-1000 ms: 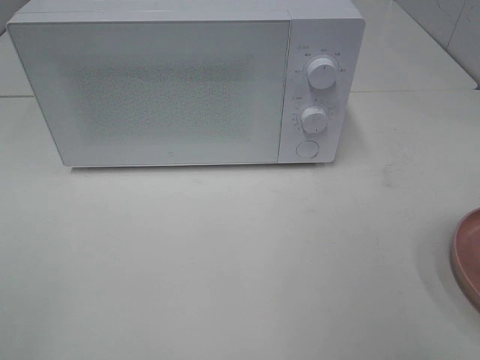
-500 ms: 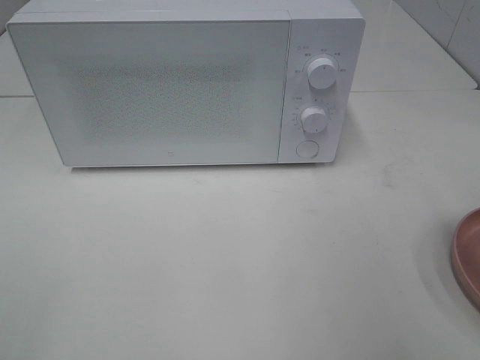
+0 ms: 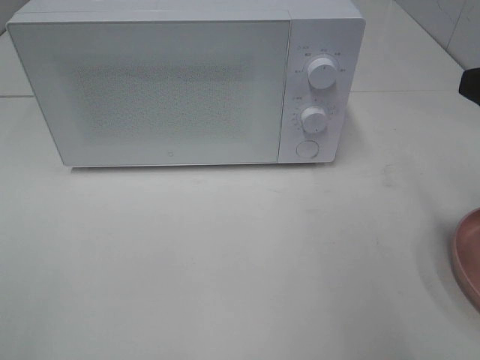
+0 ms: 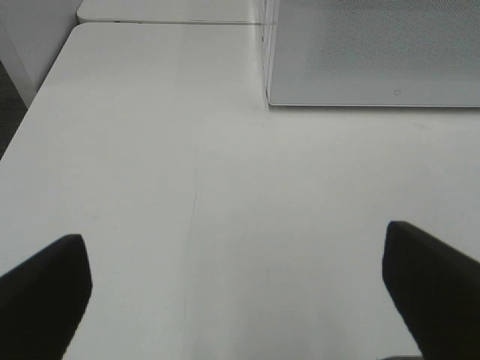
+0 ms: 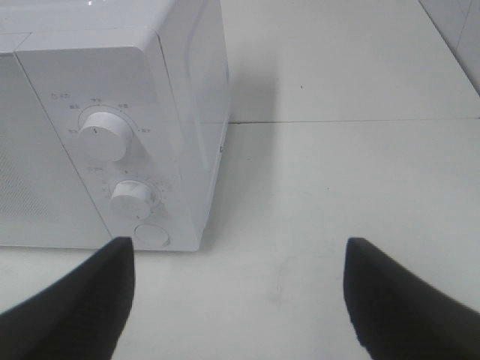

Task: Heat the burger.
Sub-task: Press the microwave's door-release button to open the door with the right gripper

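Closed white box microwave (image 3: 180, 82). Black left gripper (image 4: 234, 231), right gripper (image 5: 240, 240) agape, empty. No burger in view; likely soft, squashable: clasp sides gently.

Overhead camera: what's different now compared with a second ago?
A dark part of the right arm has come into view at the right edge, farther back than the pink plate. Nothing was taken hold of or let go. The microwave, with its door shut, and the plate stayed where they were.
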